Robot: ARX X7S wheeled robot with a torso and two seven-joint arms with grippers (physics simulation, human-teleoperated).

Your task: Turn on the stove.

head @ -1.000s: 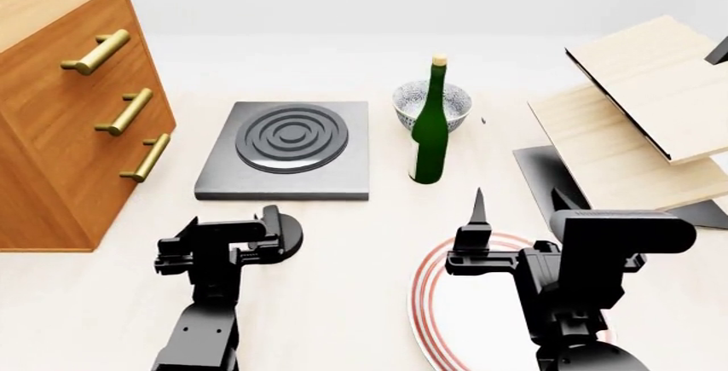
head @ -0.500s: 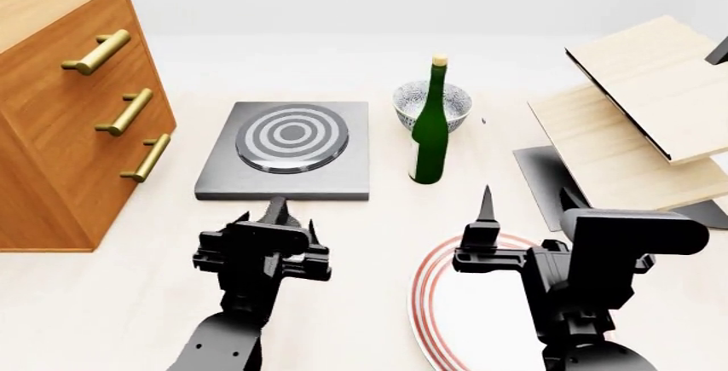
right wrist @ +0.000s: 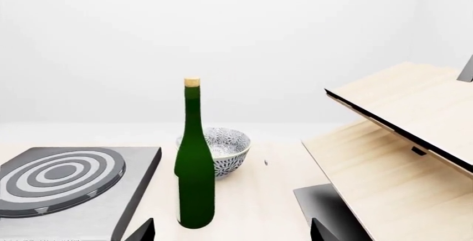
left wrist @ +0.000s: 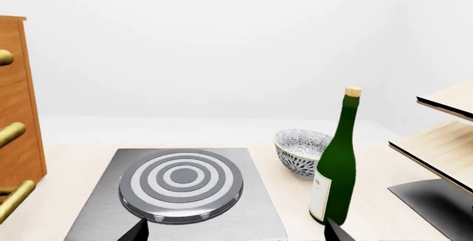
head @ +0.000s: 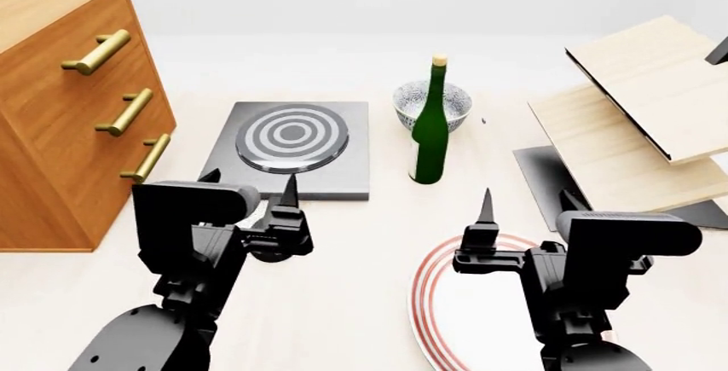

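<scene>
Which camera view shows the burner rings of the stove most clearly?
The left wrist view: the stove fills its foreground, with whitish rings fully visible. The head view shows the stove smaller, its near edge hidden by the left end effector. The right wrist view cuts off part of the stove.

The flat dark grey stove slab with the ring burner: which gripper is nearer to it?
Left. The left gripper is at the stove's near edge; the right gripper hangs over the red-rimmed plate.
</scene>
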